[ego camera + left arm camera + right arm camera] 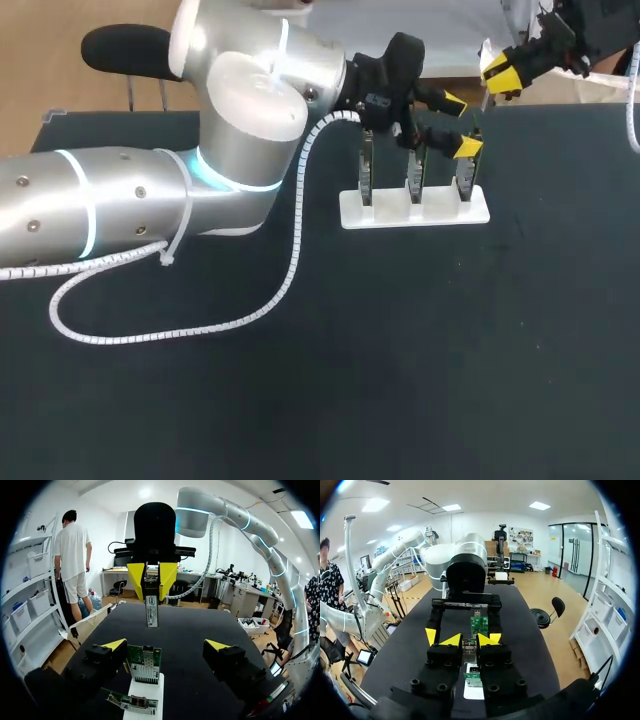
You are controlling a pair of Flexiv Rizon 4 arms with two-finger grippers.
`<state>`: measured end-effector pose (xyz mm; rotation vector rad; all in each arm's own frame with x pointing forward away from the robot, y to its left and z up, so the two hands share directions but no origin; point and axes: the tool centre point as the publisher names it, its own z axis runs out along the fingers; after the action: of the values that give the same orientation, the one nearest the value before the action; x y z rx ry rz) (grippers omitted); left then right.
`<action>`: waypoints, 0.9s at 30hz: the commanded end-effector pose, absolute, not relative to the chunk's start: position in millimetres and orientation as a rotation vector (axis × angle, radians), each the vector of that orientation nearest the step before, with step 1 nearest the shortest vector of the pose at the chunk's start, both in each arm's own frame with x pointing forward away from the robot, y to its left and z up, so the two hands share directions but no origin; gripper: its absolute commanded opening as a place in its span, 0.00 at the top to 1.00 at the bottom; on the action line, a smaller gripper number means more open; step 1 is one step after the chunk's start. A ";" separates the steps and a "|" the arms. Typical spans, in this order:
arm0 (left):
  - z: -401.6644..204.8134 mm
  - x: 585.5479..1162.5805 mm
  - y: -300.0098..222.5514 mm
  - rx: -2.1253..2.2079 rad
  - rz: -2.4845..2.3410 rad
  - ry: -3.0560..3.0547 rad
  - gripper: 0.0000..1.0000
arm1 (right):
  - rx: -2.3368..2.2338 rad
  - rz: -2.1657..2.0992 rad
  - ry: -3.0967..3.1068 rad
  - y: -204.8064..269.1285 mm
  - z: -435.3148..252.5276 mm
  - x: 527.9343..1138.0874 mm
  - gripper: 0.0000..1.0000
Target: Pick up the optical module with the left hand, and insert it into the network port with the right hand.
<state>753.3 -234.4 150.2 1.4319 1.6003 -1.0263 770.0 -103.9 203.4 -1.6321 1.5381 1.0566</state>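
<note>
Black surface (400, 350) lies beneath the left arm (150, 190), which reaches across from the side, its claw (461, 124) spread open astride the end circuit board (144, 663), one of three standing upright in a white stand (415, 208). Beyond, the right claw (503, 68) pinches the optical module (151, 609), which hangs end-down, clear of the boards.

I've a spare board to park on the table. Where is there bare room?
Bare: the stretch of table between the white stand and the near edge, and the strip right of it. Crowded: around the stand's three boards, where the left arm and its white cable lie, and behind the stand, where the right arm holds the optical module in its jaws.
</note>
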 end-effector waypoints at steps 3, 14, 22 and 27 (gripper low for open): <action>148.7 757.6 -232.7 1.439 -1.025 1.626 0.00 | -1.626 1.053 1.540 -104.2 203.0 767.7 1.00; 145.2 762.5 -232.3 1.448 -1.021 1.648 0.00 | -1.616 1.055 1.543 -104.2 201.9 768.8 1.00; 145.5 767.5 -232.8 1.462 -1.010 1.651 0.00 | -1.609 1.053 1.544 -105.1 201.6 769.3 1.00; 143.5 768.0 -233.3 1.444 -1.030 1.651 0.00 | -1.606 1.050 1.544 -105.6 201.7 769.7 1.00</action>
<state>763.4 -231.0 144.5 1.4539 1.6507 -1.0129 772.7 -105.3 201.8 -1.6115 1.5439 1.0563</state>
